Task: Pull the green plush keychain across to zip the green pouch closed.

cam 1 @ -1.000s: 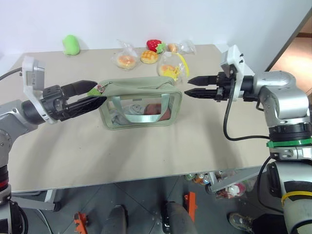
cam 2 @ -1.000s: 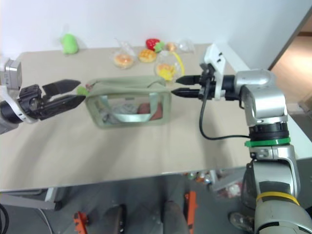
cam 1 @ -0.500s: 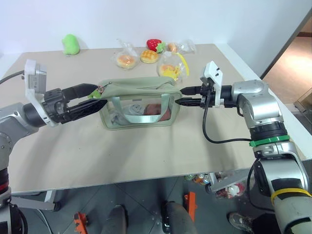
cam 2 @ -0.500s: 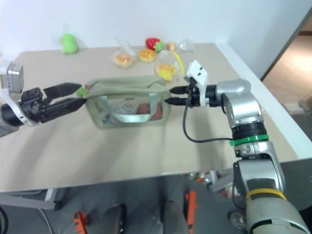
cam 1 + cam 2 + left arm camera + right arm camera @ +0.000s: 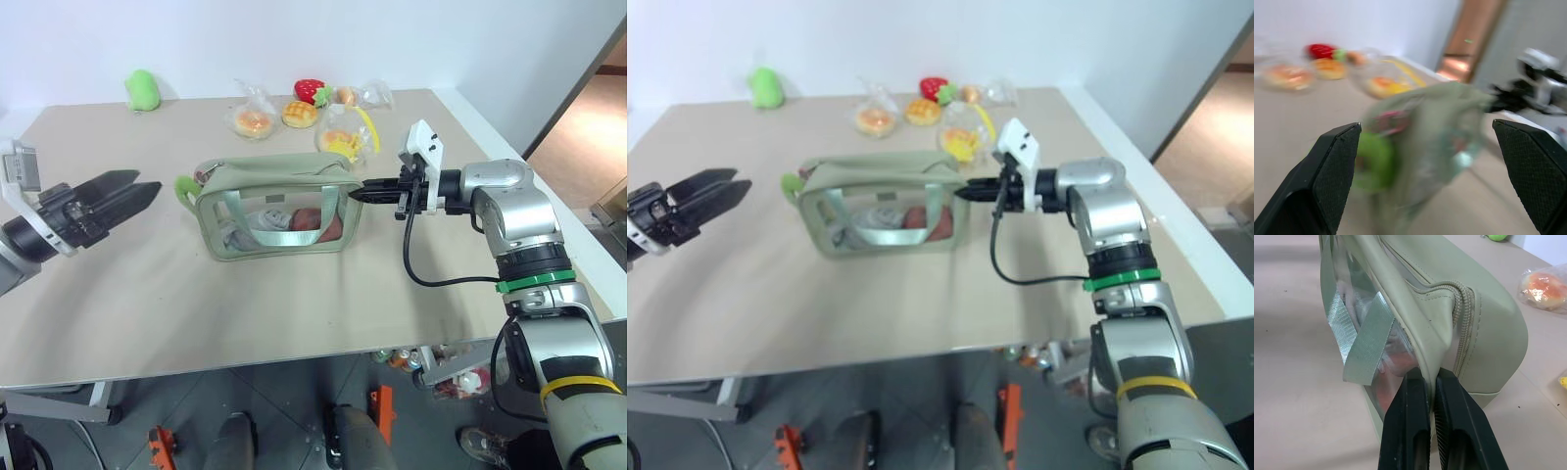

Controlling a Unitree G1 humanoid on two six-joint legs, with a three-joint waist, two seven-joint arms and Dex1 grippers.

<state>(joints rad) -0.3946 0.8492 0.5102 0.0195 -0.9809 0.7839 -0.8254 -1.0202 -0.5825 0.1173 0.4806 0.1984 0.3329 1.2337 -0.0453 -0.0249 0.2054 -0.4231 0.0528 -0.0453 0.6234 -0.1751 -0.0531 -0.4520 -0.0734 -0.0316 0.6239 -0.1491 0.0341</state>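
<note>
green plush keychain (image 5: 186, 186) hangs at the green pouch's (image 5: 279, 208) left end on the desk (image 5: 294, 294); soft, light, squashy, best pinched by its ring. left gripper (image 5: 132, 189) fingers wide, apart from it. right gripper (image 5: 358, 193) fingers pinch the pouch's right end.

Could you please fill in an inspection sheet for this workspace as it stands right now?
Surface: beige table, bare near the front edge.
Job's things: green pouch upright mid-table; green plush keychain at its left end.
Clutter: bagged toy food and a green plush blob at the far edge.
Grippers: left tool open, apart from the keychain; right tool shut on the pouch's right end.
Cables: black cable looping under the right arm.
Surroundings: white wall.
</note>
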